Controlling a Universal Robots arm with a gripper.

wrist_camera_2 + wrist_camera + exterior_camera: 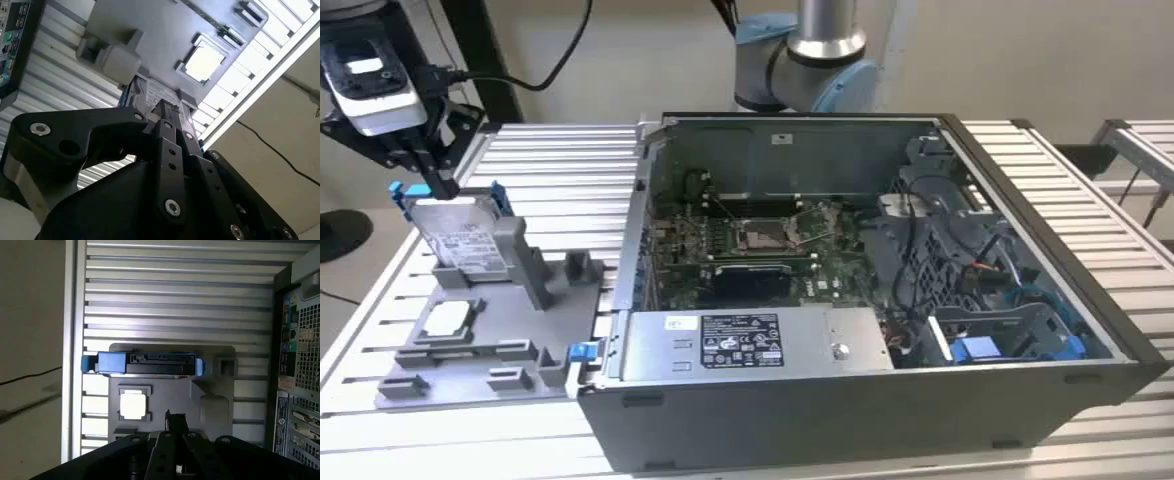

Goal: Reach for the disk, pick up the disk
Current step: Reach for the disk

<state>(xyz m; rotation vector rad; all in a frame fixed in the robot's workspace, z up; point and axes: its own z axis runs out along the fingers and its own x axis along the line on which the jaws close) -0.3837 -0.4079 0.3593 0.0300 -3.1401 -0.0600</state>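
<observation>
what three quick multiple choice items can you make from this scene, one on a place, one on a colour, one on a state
1. Where is the disk?
A on the floor
B in the grey holder beside the computer case
C on top of the case

2. What colour is the disk's carrier frame?
A red
B green
C blue

3. How does the disk sit?
A standing on edge
B lying flat
C snapped in two

Answers:
1 B, the exterior view shows it slotted into the holder to the left of the case.
2 C, blue ends flank it in the first wrist view.
3 A, its labelled face rises from the holder.
</observation>
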